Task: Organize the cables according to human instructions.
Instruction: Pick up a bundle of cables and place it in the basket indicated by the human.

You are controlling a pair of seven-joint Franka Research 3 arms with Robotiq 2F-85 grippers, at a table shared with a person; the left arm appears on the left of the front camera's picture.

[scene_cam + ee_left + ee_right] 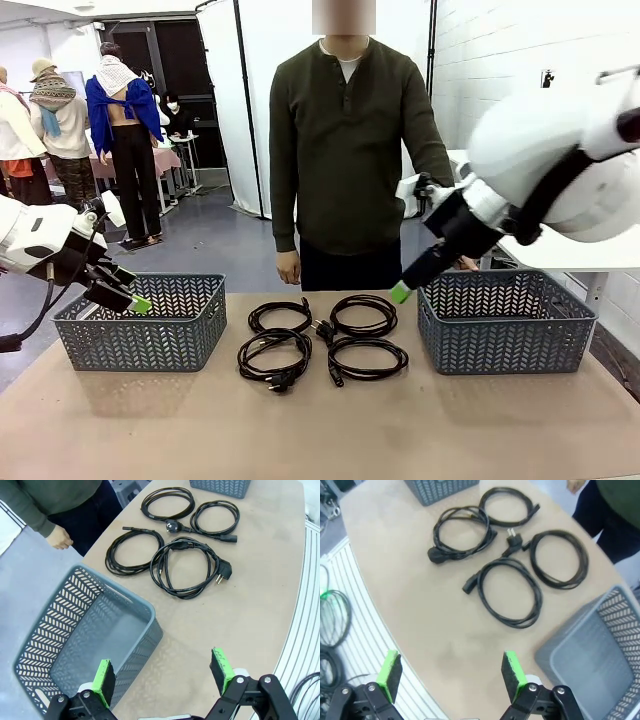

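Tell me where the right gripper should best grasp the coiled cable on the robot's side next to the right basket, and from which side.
Probably the bundled strands of that cable on its side toward the basket, from straight above, jaws astride them. It lies flat, and there it is clear of its plug and the other cables.

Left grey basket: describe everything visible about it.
The grey rectangular plastic basket has herringbone-slotted walls, a thick rim, handle slots and a solid floor. It stands upright on the brown table, at the robot's left, with nothing inside. The coiled black cables lie apart from it. The left claw hangs open over its near corner.
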